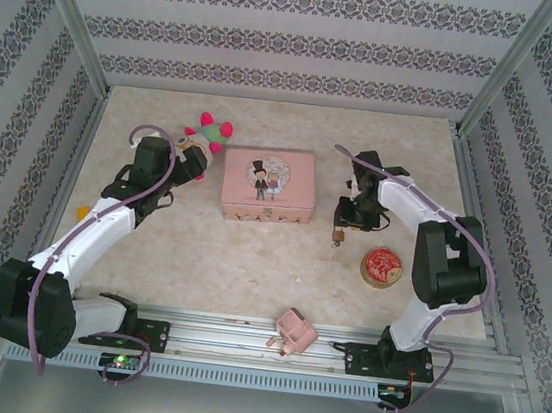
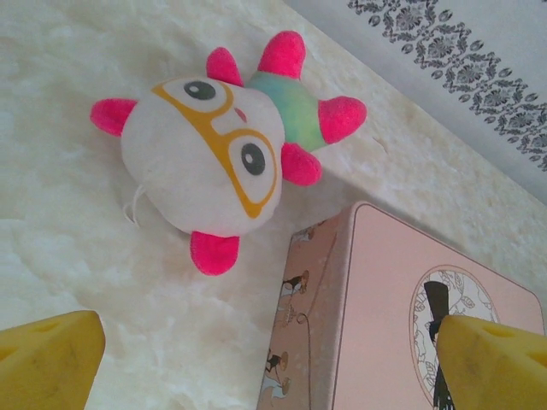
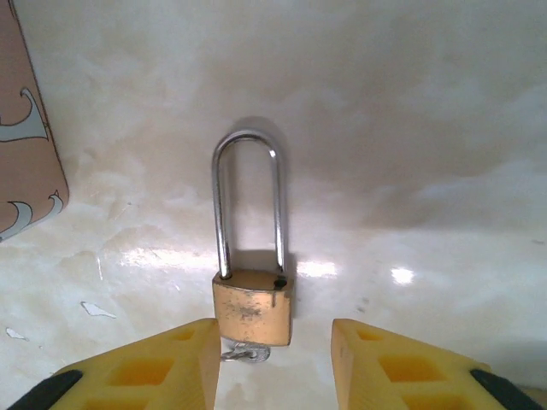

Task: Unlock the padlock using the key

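Right gripper [image 3: 273,363]: fingers apart, holding nothing. The padlock [image 3: 253,307] lies flat on the desk [image 3: 410,171], right of the pink tin [image 3: 26,128], body between the fingertips, shackle pointing away. A small silvery metal piece [image 3: 244,352] sits at the body's near end, unidentifiable. Left gripper [image 2: 269,363]: fingers wide apart near the plush toy [image 2: 205,154].

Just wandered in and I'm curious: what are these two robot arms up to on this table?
The right hand is open, straddling a small brass padlock lying on the table; what looks like the key sticks out at its base. The left hand is open too, hanging over a plush toy beside a pink tin, holding nothing.
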Robot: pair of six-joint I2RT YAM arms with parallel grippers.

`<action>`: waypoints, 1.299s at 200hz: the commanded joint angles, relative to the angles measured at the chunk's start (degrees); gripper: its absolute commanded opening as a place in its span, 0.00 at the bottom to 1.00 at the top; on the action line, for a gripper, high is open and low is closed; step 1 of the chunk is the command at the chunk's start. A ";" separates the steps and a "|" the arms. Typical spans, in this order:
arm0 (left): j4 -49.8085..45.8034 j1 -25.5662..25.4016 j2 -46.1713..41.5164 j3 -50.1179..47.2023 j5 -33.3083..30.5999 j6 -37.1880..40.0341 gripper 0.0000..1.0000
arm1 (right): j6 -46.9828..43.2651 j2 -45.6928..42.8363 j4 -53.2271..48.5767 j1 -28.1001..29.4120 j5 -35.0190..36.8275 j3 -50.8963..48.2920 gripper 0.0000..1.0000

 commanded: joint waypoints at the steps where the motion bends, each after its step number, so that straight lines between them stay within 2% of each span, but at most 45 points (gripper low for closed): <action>1: -2.36 1.31 -1.53 -0.48 -1.12 1.57 0.99 | -0.39 -2.59 -3.44 -0.22 4.22 1.25 0.39; 51: -3.60 2.20 -3.15 -0.67 -1.69 2.15 0.99 | 1.48 -2.99 -2.68 2.98 3.67 0.93 0.39; 94: -7.91 3.23 -7.99 -0.79 -7.44 6.57 0.99 | 2.56 -9.27 -0.48 2.64 5.99 -1.41 0.43; 137: -9.31 4.21 -13.97 -3.42 -13.96 11.18 0.99 | 2.78 -19.31 1.22 1.39 11.18 -5.68 0.53; 163: -7.69 4.40 -17.51 -5.87 -17.29 14.86 0.99 | 2.59 -27.61 5.24 -0.22 13.70 -10.97 0.65; 179: -4.37 4.40 -19.60 -8.50 -19.17 17.93 0.99 | 2.52 -32.43 8.37 -1.58 14.56 -14.41 0.76; 195: 2.32 4.40 -21.64 -12.68 -20.75 21.76 0.99 | 2.58 -36.53 11.92 -2.75 16.52 -18.33 0.98; 228: 18.91 4.48 -22.98 -22.38 -22.39 28.69 0.99 | 1.33 -40.48 19.21 -4.91 20.84 -24.12 0.98; 260: 29.85 4.66 -18.00 -26.08 -21.38 32.43 0.99 | -0.66 -41.56 30.22 -5.79 25.17 -29.01 0.98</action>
